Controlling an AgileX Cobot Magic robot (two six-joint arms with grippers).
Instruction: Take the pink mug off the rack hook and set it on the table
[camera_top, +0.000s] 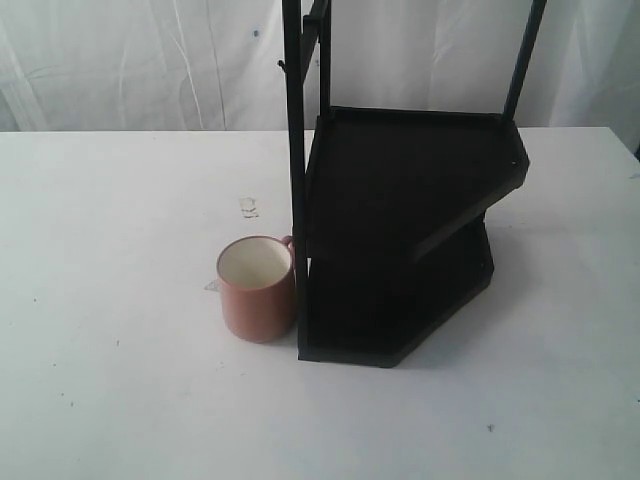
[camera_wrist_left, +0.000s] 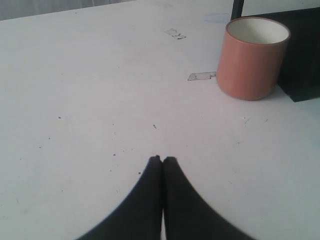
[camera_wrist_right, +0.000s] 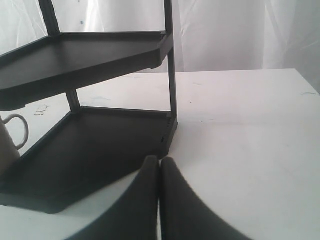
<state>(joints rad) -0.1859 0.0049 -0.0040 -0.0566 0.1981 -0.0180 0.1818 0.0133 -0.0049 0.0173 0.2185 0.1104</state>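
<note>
The pink mug (camera_top: 257, 290) stands upright on the white table (camera_top: 110, 330), its side against the front left corner of the black two-shelf rack (camera_top: 400, 230). The rack hook (camera_top: 282, 67) juts from the tall upright bar, high above the mug, with nothing on it. In the left wrist view my left gripper (camera_wrist_left: 162, 159) is shut and empty over bare table, well short of the mug (camera_wrist_left: 252, 60). My right gripper (camera_wrist_right: 160, 159) is shut and empty near the rack's lower shelf (camera_wrist_right: 100, 145); the mug's handle (camera_wrist_right: 17, 131) shows past the rack. Neither gripper appears in the exterior view.
Scraps of clear tape (camera_top: 248, 207) lie on the table behind the mug, and another scrap (camera_wrist_left: 201, 76) lies beside its base. A white curtain (camera_top: 120, 60) hangs behind the table. The rack's upper shelf (camera_wrist_right: 85, 52) overhangs the lower one.
</note>
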